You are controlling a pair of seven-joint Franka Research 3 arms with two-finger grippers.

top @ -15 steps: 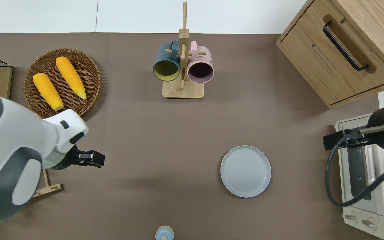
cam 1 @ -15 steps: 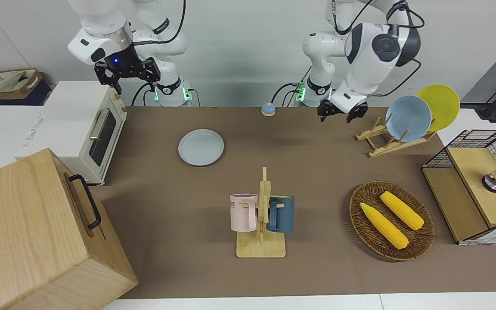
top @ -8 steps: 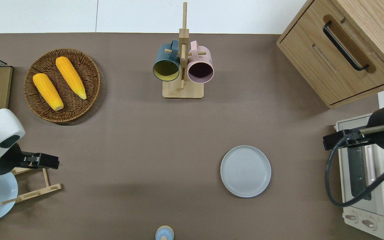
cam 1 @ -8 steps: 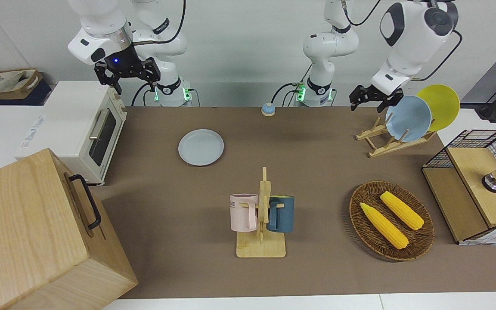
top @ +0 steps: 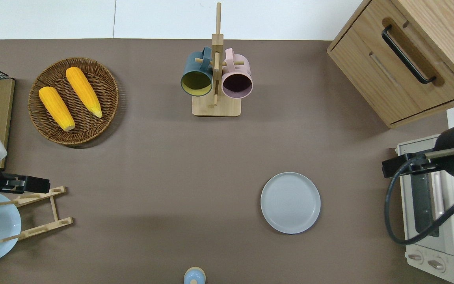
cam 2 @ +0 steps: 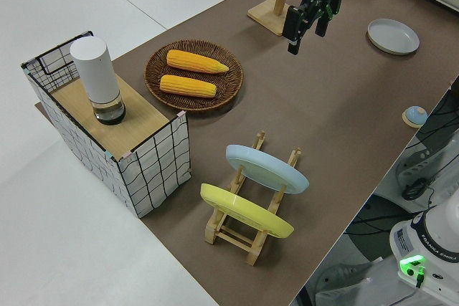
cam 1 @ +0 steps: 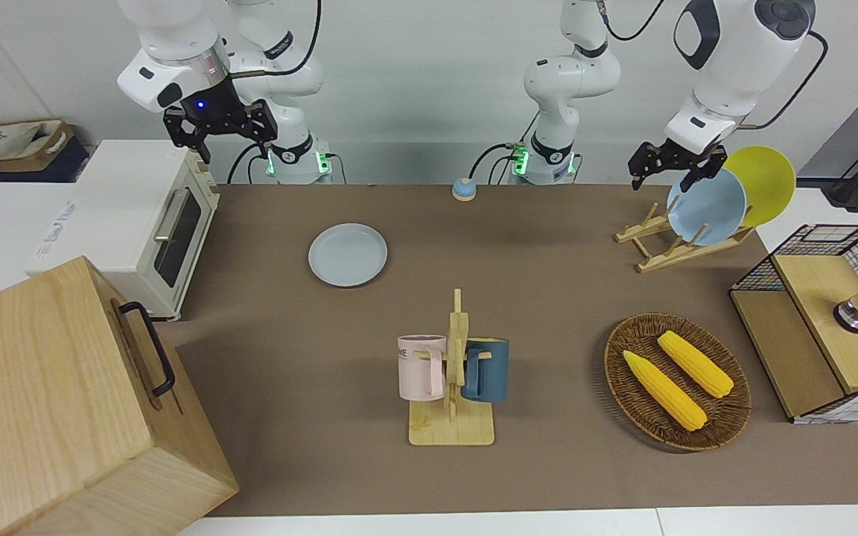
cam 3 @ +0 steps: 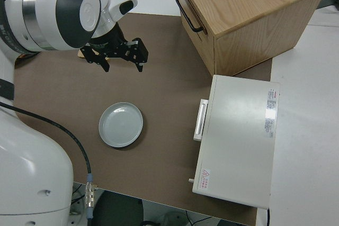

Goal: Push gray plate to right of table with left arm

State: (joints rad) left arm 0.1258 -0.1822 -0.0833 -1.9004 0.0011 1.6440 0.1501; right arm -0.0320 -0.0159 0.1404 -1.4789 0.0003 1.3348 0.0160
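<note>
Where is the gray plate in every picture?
Front view: gray plate, nearer the robots than the mug rack.
Overhead view: gray plate, near the toaster oven.
Left side view: top corner.
Right side view: lower middle.
Shared landmark: the toaster oven.

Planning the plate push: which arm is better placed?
Left, likely: the left gripper is over the rack, on the side of the plate that a push toward the right arm's end starts from. The right arm is parked.
</note>
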